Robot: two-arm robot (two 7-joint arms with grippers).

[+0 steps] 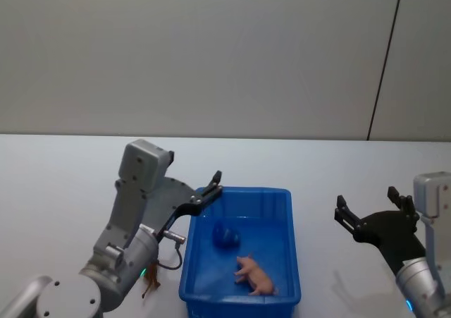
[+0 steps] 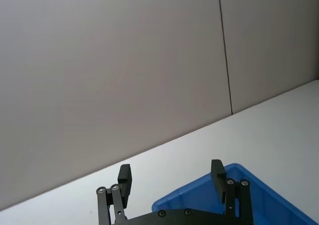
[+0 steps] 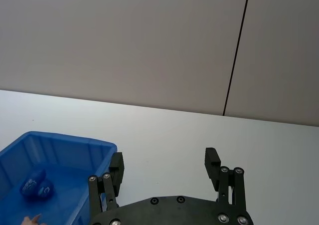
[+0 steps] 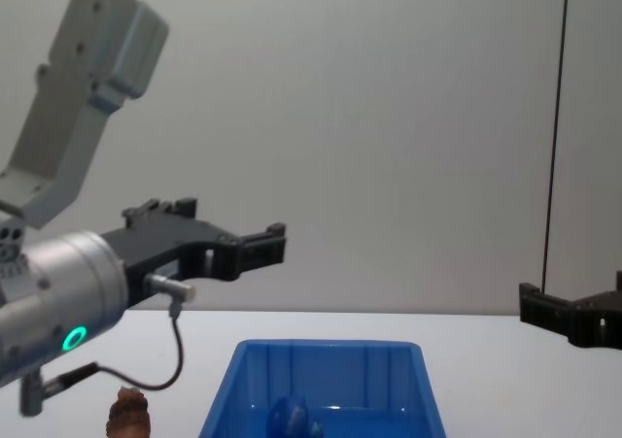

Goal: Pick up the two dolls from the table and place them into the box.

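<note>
Left gripper (image 1: 211, 186) raised above the far left corner of the box (image 1: 246, 190), fingers (image 2: 124, 181) spread wide, nothing between them, touching nothing. Right gripper (image 1: 366, 204) in the air well to the right of the box, likewise wide apart and empty. Blue doll (image 1: 225, 234) inside the box toward its far left, near a pink pig (image 1: 255, 276). Brown doll (image 1: 150, 283) on the table (image 1: 63, 184), just beside the box's left wall, below the left arm.
</note>
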